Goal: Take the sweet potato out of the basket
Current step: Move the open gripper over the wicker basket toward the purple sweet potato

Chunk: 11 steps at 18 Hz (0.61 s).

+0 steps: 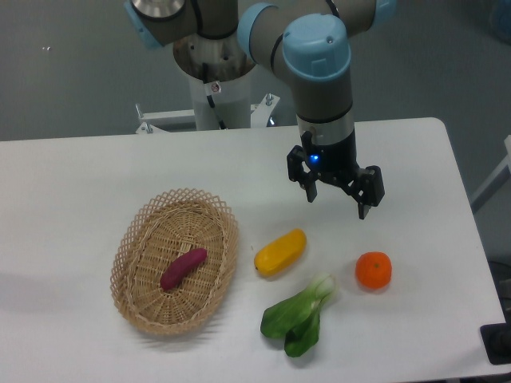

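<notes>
The magenta-purple sweet potato (183, 268) lies slantwise in the bottom of the oval wicker basket (136, 239) at the left of the white table. My gripper (336, 204) hangs above the table well to the right of the basket, past the yellow vegetable. Its two dark fingers are spread apart with nothing between them, so it is open.
A yellow-orange oblong vegetable (280, 252) lies just right of the basket. A round orange (374, 270) sits further right, below the gripper. A green bok choy (302, 317) lies near the front edge. The robot base (214, 88) stands at the back.
</notes>
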Each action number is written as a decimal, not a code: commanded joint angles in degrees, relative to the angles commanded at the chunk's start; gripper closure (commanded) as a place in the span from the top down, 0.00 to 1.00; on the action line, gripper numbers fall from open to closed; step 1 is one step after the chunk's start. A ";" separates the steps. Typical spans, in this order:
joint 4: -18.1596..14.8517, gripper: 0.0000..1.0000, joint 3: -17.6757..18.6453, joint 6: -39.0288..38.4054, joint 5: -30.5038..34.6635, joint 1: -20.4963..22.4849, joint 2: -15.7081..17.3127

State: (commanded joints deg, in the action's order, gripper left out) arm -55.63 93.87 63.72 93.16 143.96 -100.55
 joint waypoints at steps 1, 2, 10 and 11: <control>0.00 1.00 0.17 0.00 0.17 0.00 -0.09; 0.09 1.00 0.00 -0.09 0.09 0.00 -0.17; 4.30 1.00 -0.27 -8.15 -7.02 -0.35 -0.88; 4.39 1.00 0.17 -9.74 -7.20 -0.53 -0.79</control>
State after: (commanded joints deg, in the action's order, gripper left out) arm -51.24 94.04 53.98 85.96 143.44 -101.34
